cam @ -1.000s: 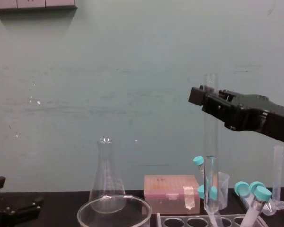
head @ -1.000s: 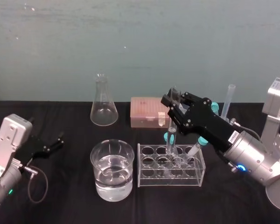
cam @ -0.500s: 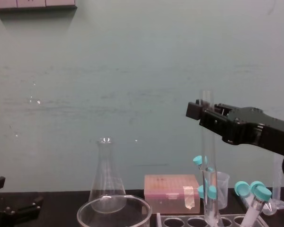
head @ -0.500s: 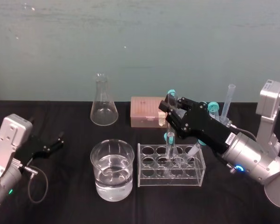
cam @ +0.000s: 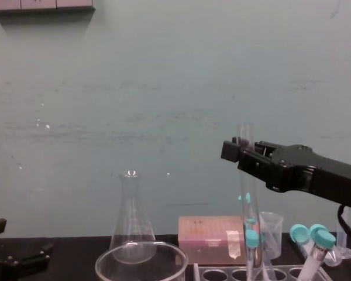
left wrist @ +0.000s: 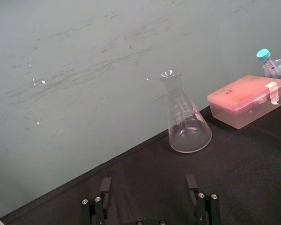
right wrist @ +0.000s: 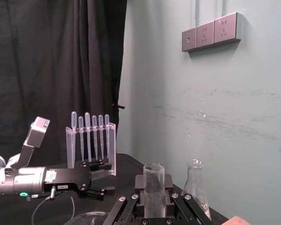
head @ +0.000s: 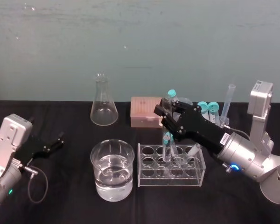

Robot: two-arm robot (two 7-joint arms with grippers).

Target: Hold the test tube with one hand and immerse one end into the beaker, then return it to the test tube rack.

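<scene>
Right gripper [head: 168, 111] clamped on the test tube [cam: 248, 199] near its top, centre-right, tip in the test tube rack [head: 149, 179]. Keep it plumb, release once seated. Left gripper [head: 58, 141] idle, fingers apart, lower-left.

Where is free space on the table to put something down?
Bare cloth lies between the left gripper, the flask and the beaker, and in front of the test tube rack. Behind and above it is crowded: pink box, right gripper.

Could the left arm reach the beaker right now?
Probably yes. The left end effector, open, sits at the table's left, with bare black tabletop between it and the beaker; the test tube rack stands beyond it.
</scene>
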